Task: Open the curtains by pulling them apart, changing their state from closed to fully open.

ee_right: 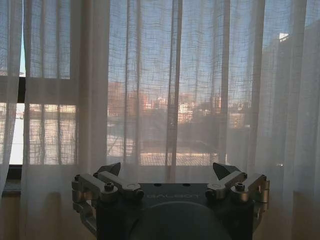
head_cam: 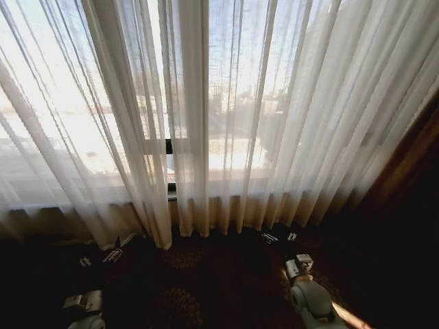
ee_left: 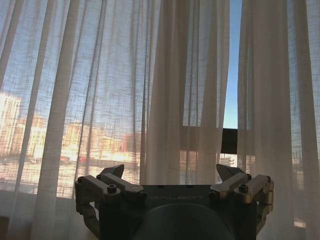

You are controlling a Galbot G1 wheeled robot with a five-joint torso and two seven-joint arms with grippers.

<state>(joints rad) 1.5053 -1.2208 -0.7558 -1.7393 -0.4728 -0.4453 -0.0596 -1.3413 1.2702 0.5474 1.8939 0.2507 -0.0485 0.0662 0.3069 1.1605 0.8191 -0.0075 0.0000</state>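
The curtains (head_cam: 226, 116) hang closed across the window, their pleated sheer panels reaching down to the dark patterned floor (head_cam: 199, 281), with a narrow slit between two panels where the dark window frame (head_cam: 169, 147) shows through. The left gripper (head_cam: 99, 258) is held well above the floor on the left, just short of the curtain, and the right gripper (head_cam: 278, 237) is held on the right, well above the hem there. In the left wrist view the left gripper's fingers (ee_left: 114, 175) are spread wide with nothing between them, and the curtains (ee_left: 125, 90) hang beyond them, apart from the tips; the slit lies ahead, nearer one finger. In the right wrist view the right gripper's fingers (ee_right: 111, 172) are likewise spread and empty, the curtains (ee_right: 175, 85) hanging beyond, untouched.
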